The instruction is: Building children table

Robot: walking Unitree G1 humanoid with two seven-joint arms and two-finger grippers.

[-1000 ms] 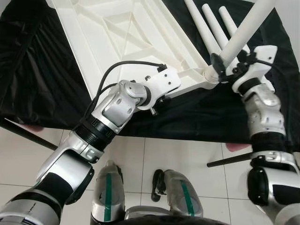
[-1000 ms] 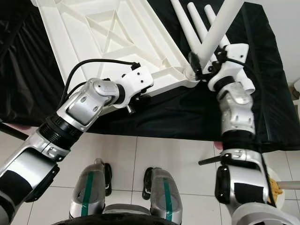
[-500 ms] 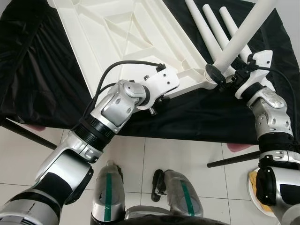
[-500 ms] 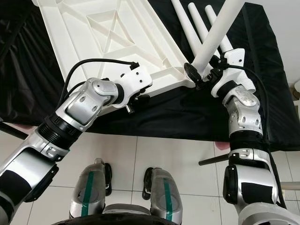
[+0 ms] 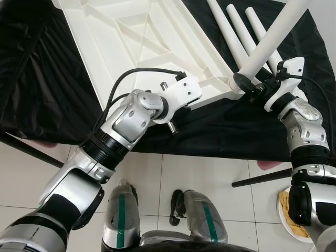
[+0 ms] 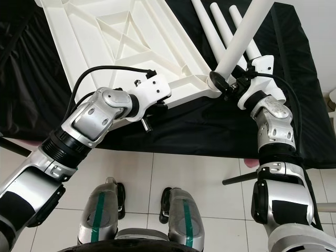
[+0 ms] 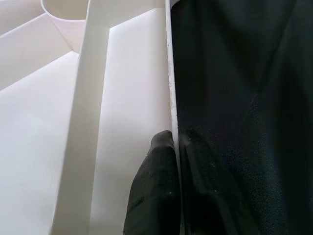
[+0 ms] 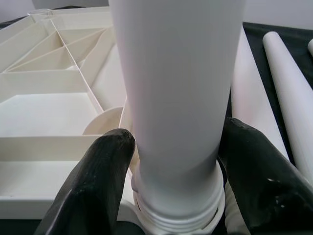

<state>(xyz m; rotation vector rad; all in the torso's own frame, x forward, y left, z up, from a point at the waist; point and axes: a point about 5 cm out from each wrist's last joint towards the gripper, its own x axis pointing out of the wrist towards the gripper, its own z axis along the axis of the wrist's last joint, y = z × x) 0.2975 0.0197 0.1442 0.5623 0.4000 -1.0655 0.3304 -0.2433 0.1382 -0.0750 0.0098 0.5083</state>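
Right gripper [image 8: 173, 181] is clamping the round white plastic leg [image 8: 178, 98] at its threaded base, seated in the corner socket of the upturned white ribbed tabletop [image 5: 152, 42]. Left gripper [image 7: 176, 191] is pinching the tabletop's near rim — holding it steady. Keep the leg square to the socket while turning; thread engagement probably partial — hard to see.

No text, label, brand, number or sign can be read in any of the views. The white tabletop [image 5: 157, 37], the white legs [image 5: 236, 31] and the black cloth [image 5: 42, 79] under them are all plain.
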